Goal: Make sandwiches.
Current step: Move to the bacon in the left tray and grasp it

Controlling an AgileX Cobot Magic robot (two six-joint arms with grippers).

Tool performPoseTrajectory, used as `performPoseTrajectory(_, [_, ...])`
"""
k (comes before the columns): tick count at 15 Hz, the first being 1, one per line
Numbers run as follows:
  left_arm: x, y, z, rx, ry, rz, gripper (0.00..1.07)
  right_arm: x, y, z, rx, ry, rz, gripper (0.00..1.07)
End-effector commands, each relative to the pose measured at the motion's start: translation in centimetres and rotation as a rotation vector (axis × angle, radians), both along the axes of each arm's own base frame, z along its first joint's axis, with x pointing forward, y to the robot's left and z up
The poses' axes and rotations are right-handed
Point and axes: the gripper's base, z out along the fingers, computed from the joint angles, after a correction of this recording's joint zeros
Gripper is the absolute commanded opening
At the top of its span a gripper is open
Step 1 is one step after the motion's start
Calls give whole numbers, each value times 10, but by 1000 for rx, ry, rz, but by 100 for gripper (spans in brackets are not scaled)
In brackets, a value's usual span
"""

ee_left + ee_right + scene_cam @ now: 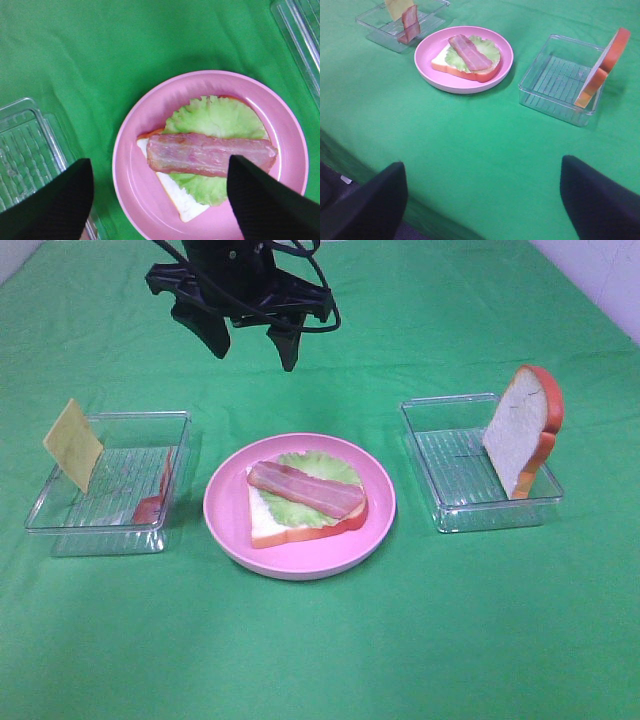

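Front and centre, the sandwich (290, 532) sits half built on the plate (222, 525): one bread slice, lettuce (330, 468) and a bacon (305, 490) strip lying lengthwise across the top on a slight slant. No cheese on it, no lid.

Either side of the plate are the trays. The left tray (110, 537) has the cheese (73, 444) propped on edge, leaning on the outer end wall, and a spare strip (160, 492) stands against the inner end. The right tray (480, 516) has the top slice (520, 430) standing upright at its outer end.

Beyond the plate, the left gripper (255, 355) hangs above the cloth, jaws wide, nothing between them. The right gripper (482, 197) shows only in its own view, spread wide and empty, well back from everything.

Cheese next, I'd say, and it's the left arm's job, since that arm is plainly nearer. From that gripper the cheese lies out to its own side and towards the front, well apart. It stands tilted with its thin upper edge free, so the jaws would need to straddle that edge across the thin way.
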Motion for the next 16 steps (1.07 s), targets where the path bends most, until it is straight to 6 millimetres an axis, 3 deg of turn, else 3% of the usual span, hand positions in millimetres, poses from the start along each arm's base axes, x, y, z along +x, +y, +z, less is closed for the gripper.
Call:
performPoseTrajectory(1, [-4, 14, 11, 17, 38, 41, 71, -3, -1, -1, 10, -24, 3, 76])
performPoseTrajectory(4, [-14, 33, 18, 10, 64, 104, 71, -3, -1, -1, 10, -24, 3, 76])
performPoseTrajectory(7, [-39, 53, 20, 72, 90, 172, 71, -3, -1, -1, 10, -24, 3, 76])
performPoseTrajectory(10, [-57, 67, 0, 133, 159, 273, 71, -3, -1, -1, 10, -24, 3, 76])
performPoseTrajectory(14, [-68, 75, -39, 195, 232, 328, 71, -3, -1, -1, 10, -24, 3, 76])
performPoseTrajectory(16, [-67, 75, -46, 171, 211, 347, 71, -3, -1, -1, 10, -24, 3, 76])
